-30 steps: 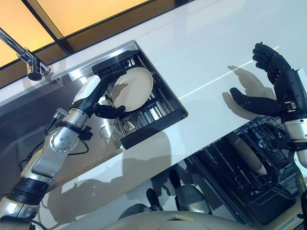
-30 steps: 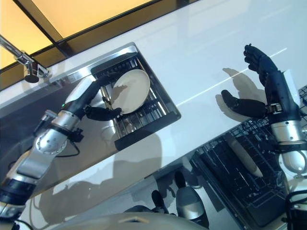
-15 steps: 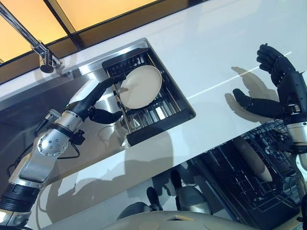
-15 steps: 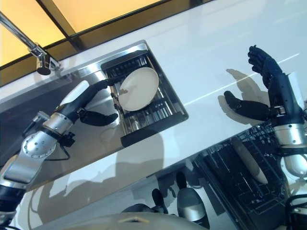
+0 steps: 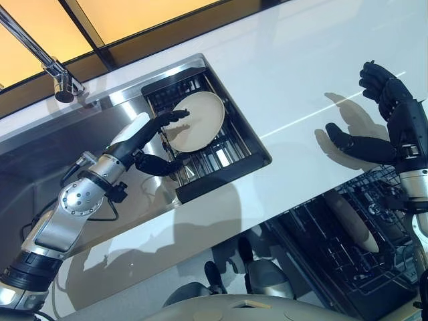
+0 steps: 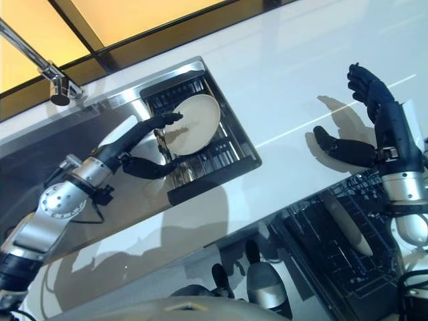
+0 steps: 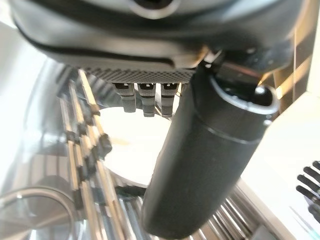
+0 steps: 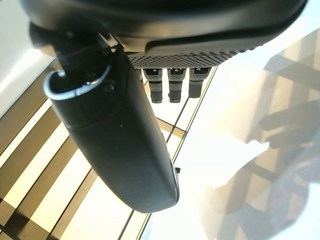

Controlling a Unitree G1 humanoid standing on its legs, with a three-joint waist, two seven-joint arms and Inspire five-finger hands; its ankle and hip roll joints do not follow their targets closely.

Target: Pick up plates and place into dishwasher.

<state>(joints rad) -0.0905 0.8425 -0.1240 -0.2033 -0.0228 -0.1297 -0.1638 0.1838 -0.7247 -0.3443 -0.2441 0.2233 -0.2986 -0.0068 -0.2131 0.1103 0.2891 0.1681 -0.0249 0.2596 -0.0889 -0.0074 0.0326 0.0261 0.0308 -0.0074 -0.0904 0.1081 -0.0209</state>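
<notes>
Now left robot hand (image 5: 148, 144) spread around cream plate (image 5: 198, 120) in sink rack (image 5: 221, 157) — faucet (image 5: 63, 87) nearby; right robot hand (image 5: 384, 117) spread.

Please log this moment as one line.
left hand open, reaching plate in sink rack | right hand open, idle

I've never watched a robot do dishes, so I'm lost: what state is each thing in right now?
Left hand: open, fingers over the plate, thumb below it.
Right hand: open, holding nothing, above the counter.
Plate in the sink rack: leaning in the rack, not lifted.
Sink rack: sitting in the sink.
Dishwasher rack: pulled out, open.
Plate in the dishwasher: standing on edge.
</notes>
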